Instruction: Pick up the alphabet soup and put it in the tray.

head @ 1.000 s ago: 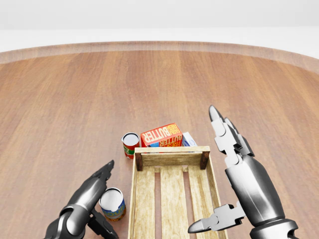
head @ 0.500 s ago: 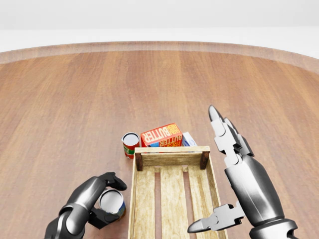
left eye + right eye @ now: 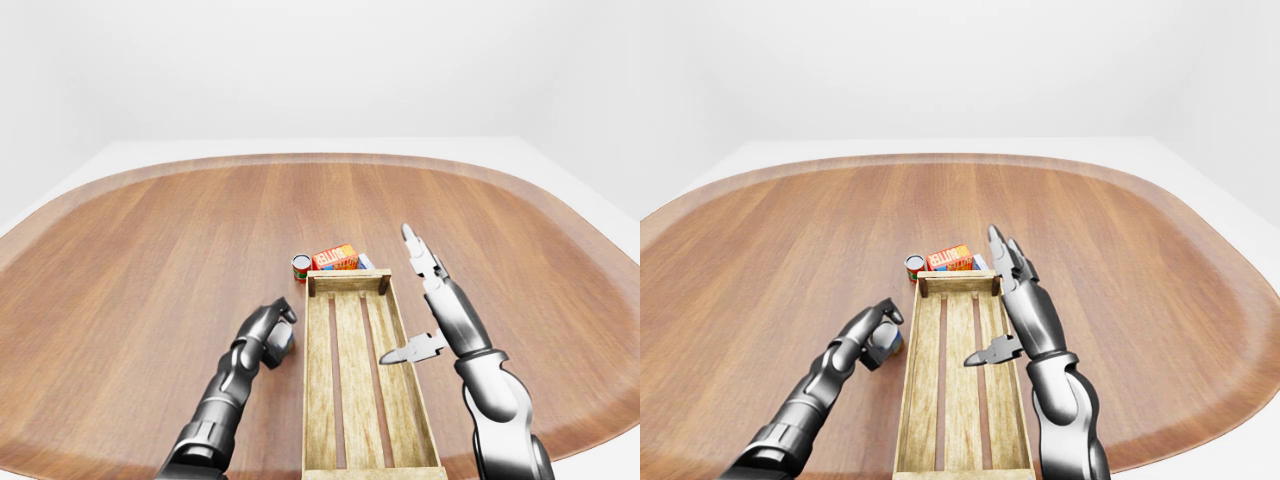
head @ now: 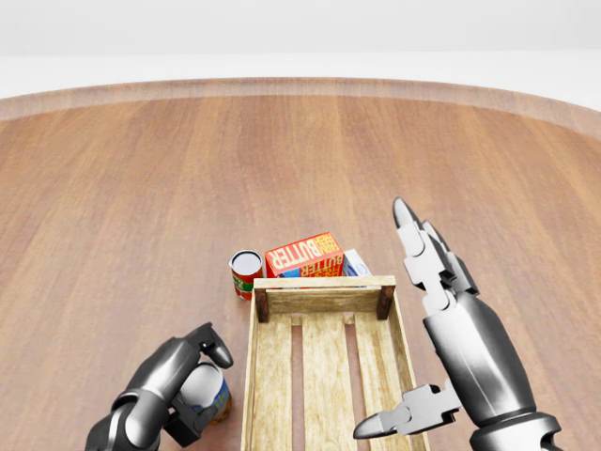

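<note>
Your left hand (image 4: 183, 381) is wrapping its fingers around the alphabet soup (image 4: 208, 393), which is sitting on the table (image 4: 141, 188) just beside the tray (image 4: 324, 366), to its left in the head view. Your right hand (image 4: 427, 272) is hovering over the tray's right rim, fingers spread

glossy dark grey metal arms, rounded segments; each robot hand (image 4: 424, 272) has three tapered fingers.

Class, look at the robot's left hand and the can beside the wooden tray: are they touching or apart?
Touching. In the head view the left hand has its fingers curled over the can, partly hiding its top and lying against its side.
</note>
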